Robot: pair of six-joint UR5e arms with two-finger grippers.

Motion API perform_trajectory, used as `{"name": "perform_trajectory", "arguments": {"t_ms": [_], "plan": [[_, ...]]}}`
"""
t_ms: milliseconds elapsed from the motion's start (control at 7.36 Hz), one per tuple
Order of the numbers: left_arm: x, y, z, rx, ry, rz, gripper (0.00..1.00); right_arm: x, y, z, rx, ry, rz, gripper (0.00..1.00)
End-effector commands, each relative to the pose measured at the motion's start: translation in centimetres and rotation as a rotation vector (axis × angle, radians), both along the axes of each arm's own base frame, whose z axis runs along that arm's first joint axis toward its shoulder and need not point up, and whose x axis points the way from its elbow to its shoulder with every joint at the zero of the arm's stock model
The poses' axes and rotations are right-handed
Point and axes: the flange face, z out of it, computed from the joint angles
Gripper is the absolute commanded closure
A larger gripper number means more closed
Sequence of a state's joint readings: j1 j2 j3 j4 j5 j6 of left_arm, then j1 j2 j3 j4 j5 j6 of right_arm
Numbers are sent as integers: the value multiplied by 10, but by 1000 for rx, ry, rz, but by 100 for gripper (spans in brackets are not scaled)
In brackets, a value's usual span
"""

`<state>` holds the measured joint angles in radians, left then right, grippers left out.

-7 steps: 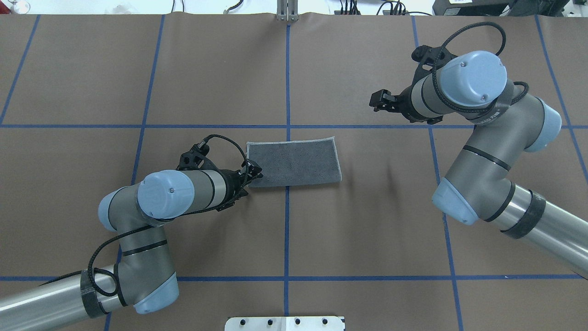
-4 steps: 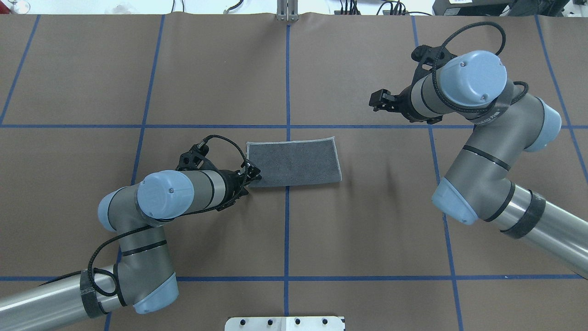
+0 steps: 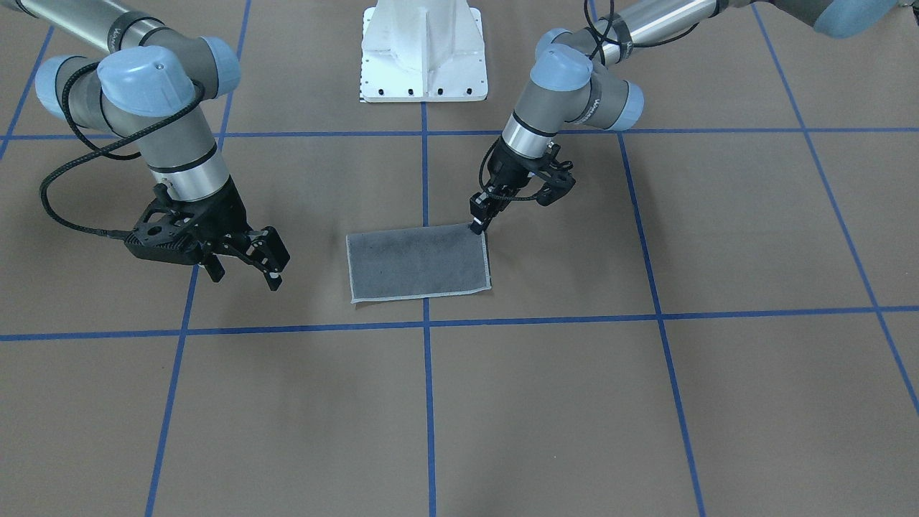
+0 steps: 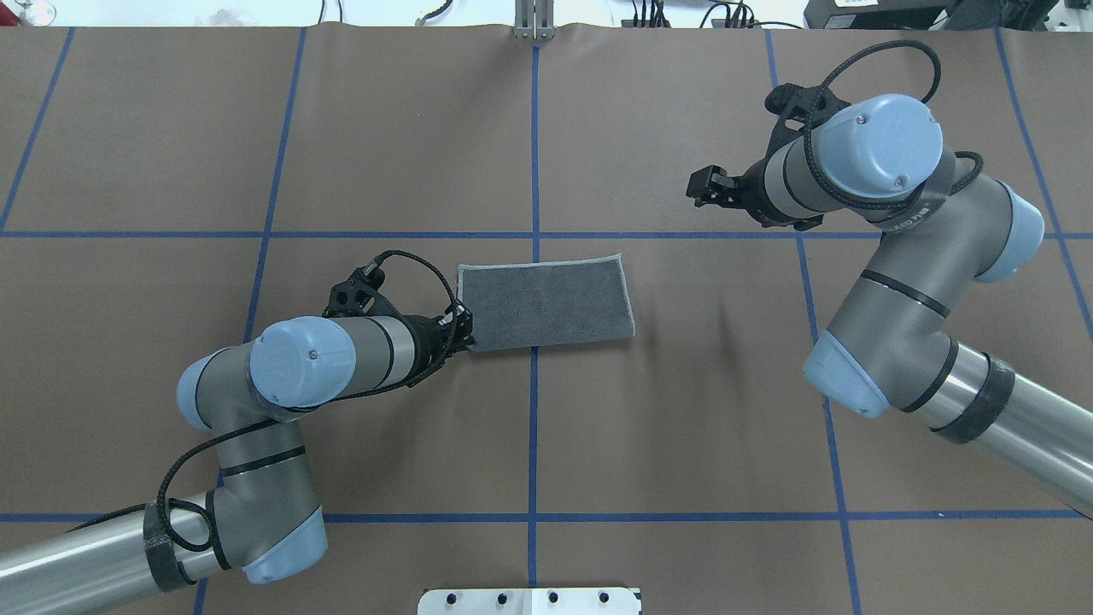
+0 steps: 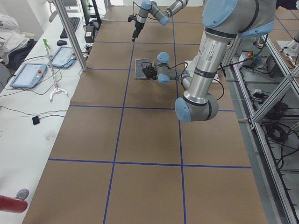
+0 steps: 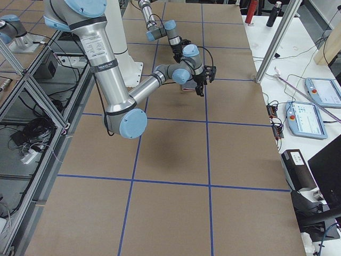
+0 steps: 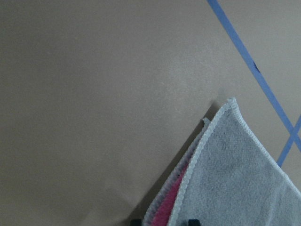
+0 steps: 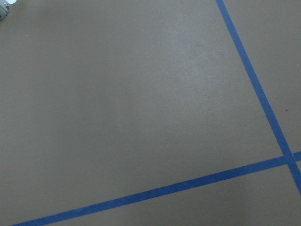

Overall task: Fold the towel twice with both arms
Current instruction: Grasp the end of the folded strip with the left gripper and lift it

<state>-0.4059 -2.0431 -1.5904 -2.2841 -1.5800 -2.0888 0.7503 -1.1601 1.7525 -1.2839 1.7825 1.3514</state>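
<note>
Two arms are working one wide desk (image 4: pixel 683 427): my right arm (image 4: pixel 888 256) is hanging back, right tool (image 3: pixel 244 267) gaping wide, leaving open room for the fold. The towel (image 4: pixel 546 306) is lying mid-desk, folded once, grey up. My left tool (image 3: pixel 479 220) is sitting narrow astride its near left corner; gripping or not, I cannot tell.

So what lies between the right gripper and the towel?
Nothing: only bare brown table between the right gripper and the towel, clearest in the front-facing view.

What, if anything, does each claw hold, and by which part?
The left claw is still closing on the towel at one corner; the right claw, open, holds nothing.
</note>
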Motion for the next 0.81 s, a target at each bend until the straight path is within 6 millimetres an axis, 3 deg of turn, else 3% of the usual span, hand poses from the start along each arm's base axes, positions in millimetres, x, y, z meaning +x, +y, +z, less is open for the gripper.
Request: {"name": "perform_trajectory", "arguments": {"t_ms": [0, 136, 407, 679], "plan": [[-11, 1, 3, 63, -23, 20, 100, 1, 0, 1, -3, 0, -1, 0], [-31, 3, 5, 117, -34, 31, 100, 1, -1, 3, -4, 3, 0, 0], [-80, -15, 26, 180, -85, 8, 100, 13, -1, 13, -19, 6, 0, 0], [-124, -39, 44, 282, -169, -6, 100, 63, -10, 51, -8, 48, -75, 0]]}}
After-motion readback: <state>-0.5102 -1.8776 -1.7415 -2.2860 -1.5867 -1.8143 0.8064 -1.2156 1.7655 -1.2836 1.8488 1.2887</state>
